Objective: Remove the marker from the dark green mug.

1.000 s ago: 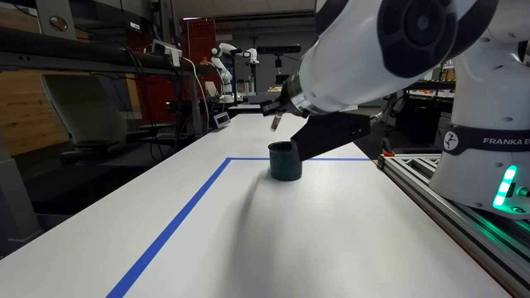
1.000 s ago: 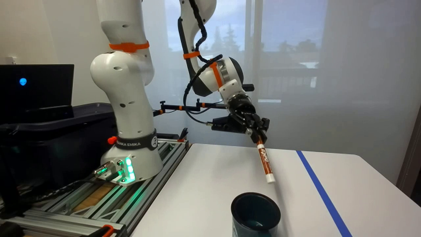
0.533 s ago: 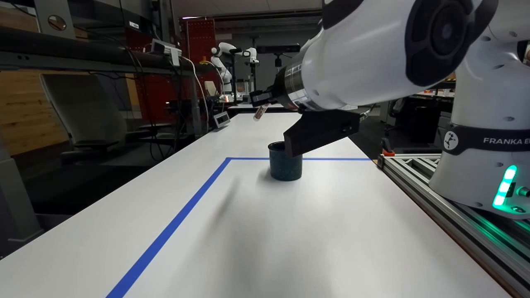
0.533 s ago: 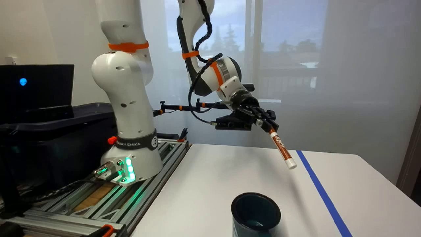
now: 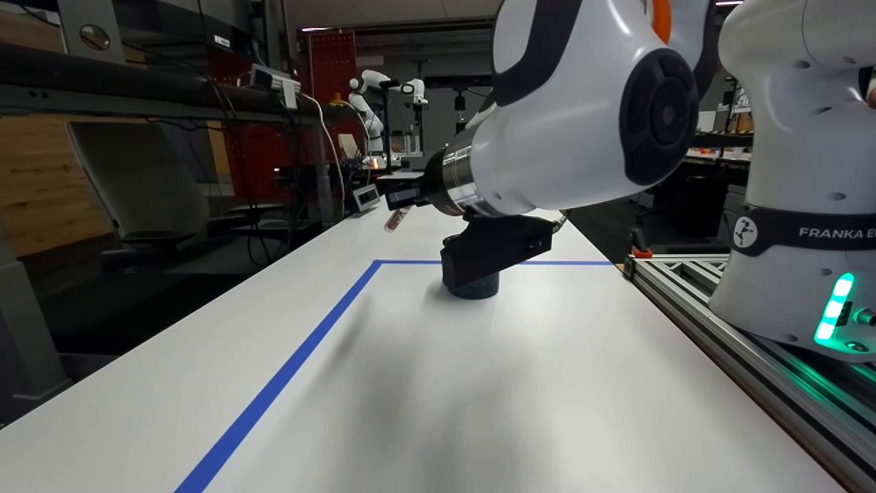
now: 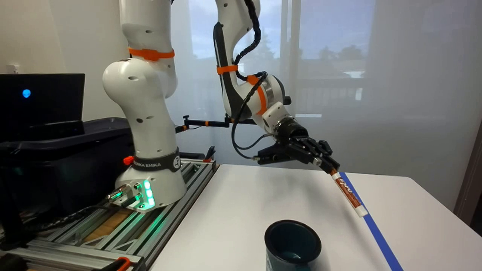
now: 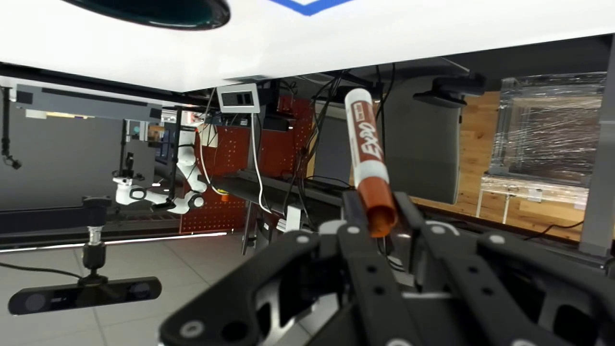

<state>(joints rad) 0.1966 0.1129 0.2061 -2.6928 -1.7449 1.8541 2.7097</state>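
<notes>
A white worktop point(image 6: 226, 218) marked with blue tape point(image 6: 381, 241) lies beneath the robot arm point(image 5: 568, 150), whose gripper point(image 7: 380, 209) hangs above it with its fingers set narrow. The dark green mug point(image 6: 293, 244) stands upright on the worktop, its mouth facing up. Pinched between the fingers by its reddish-brown end is the marker point(image 7: 369, 158), outside the mug and apart from it, sloping down to its white end in both exterior views.
</notes>
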